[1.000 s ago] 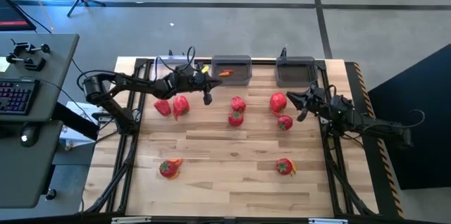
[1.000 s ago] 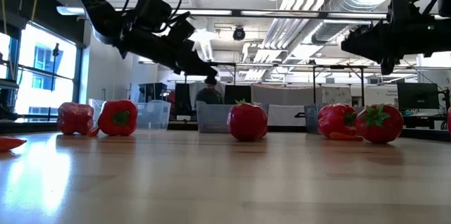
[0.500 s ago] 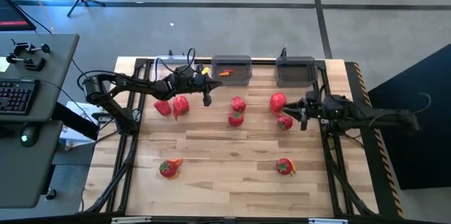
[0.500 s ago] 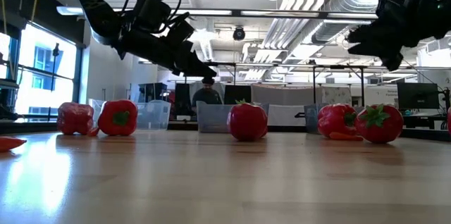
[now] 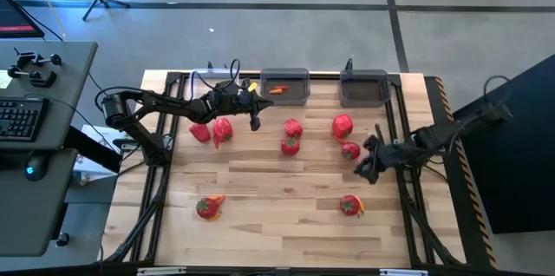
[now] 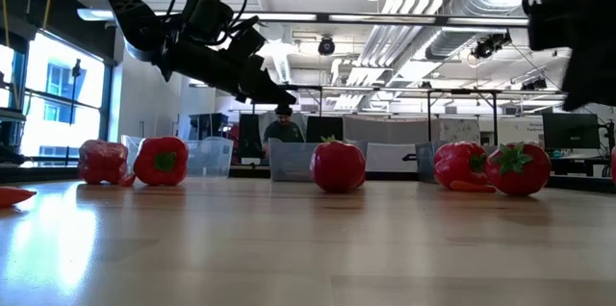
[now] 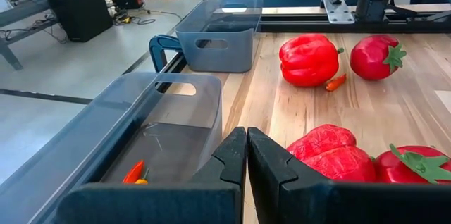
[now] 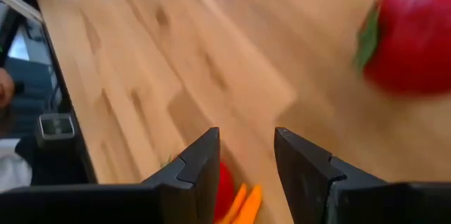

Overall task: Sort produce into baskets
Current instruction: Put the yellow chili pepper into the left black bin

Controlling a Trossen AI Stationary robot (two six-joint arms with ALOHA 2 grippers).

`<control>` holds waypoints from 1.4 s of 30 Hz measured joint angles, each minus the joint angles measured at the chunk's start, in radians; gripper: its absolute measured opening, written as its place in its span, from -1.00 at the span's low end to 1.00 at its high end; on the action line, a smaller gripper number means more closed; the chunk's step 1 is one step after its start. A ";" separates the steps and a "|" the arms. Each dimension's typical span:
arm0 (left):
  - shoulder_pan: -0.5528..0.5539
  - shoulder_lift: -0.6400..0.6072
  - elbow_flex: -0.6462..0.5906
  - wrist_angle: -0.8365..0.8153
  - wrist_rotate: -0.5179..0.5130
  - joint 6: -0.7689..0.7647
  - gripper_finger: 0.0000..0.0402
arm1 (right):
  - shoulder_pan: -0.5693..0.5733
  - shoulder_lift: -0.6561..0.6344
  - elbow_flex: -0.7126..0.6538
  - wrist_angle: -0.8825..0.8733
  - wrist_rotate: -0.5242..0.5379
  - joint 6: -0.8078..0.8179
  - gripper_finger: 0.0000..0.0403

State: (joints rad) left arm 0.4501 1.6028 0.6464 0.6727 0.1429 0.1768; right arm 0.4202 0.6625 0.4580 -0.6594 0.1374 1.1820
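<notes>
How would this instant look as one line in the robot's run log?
left end effector: shut, empty, near middle basket | right end effector: open, empty, above table between two tomatoes | produce binned: chilli

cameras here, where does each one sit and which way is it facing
High view: overhead, looking straight down on the table; both arms show, left gripper and right gripper.
Low view: at tabletop height, looking level across into the room; the left arm crosses overhead.
Left wrist view: behind the shut fingers, facing the middle grey basket.
Right wrist view: behind the parted fingers, looking down at the wood and two tomatoes.
Shared: the orange chilli in that basket shows in the high and left wrist views.
</notes>
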 joint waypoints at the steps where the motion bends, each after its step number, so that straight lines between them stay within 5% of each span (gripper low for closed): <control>1: 0.000 0.000 0.000 0.000 0.000 0.000 -1.00 | 0.035 0.011 0.000 -0.003 0.004 0.042 -0.37; 14: 0.000 0.000 0.000 0.000 0.000 -0.001 -1.00 | 0.358 0.234 0.001 0.046 -0.022 0.516 -0.36; 19: 0.000 0.000 0.000 0.005 0.000 0.000 -1.00 | 0.395 0.349 0.001 0.097 -0.076 0.661 -0.14; 25: 0.000 0.000 0.000 0.006 0.000 0.000 -1.00 | 0.395 0.446 0.001 0.148 -0.114 0.695 0.13; 42: 0.000 0.000 0.000 0.006 0.000 0.000 -1.00 | 0.391 0.558 0.005 0.174 -0.113 0.681 0.15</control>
State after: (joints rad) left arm 0.4500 1.6028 0.6464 0.6786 0.1429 0.1764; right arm 0.8116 1.2202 0.4625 -0.4849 0.0246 1.8629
